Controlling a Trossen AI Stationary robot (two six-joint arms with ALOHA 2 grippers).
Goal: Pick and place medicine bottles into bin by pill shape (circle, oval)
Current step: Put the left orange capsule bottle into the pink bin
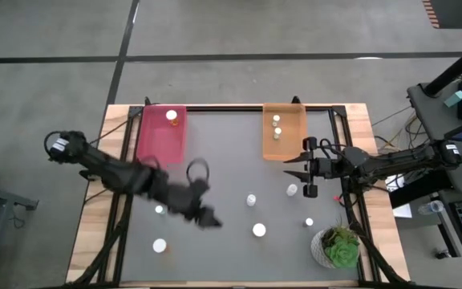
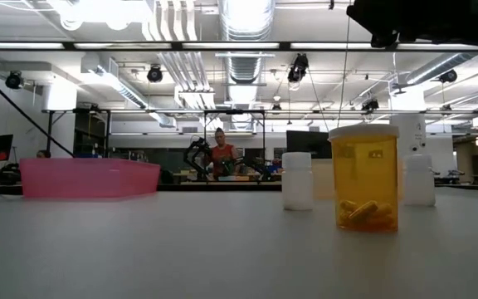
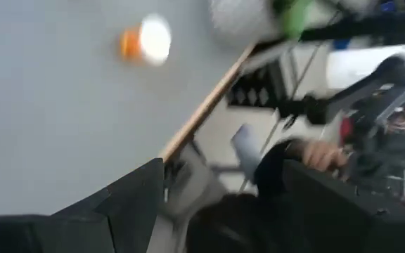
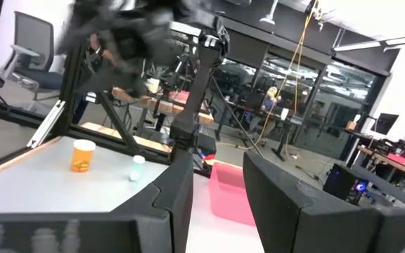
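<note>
High view: right gripper, fingers apart and empty, sits at 3 o'clock beside the orange bin; left gripper, also apart, hovers mid-tabletop. Risk: sweeping arms topple loose bottles.

Robotics lab: exposed ceiling ducts, equipment benches.

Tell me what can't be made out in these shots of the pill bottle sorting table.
- Pill shape in the bottles in the orange bin and pink bin: too small in the high view.
- Left gripper: motion blur smears it in the high view.
- Bottle in the left wrist view: blurred, contents unreadable.
- Right gripper: nothing shows between its fingers in the right wrist view.
- Amber bottle: low view shows oblong pills.
</note>
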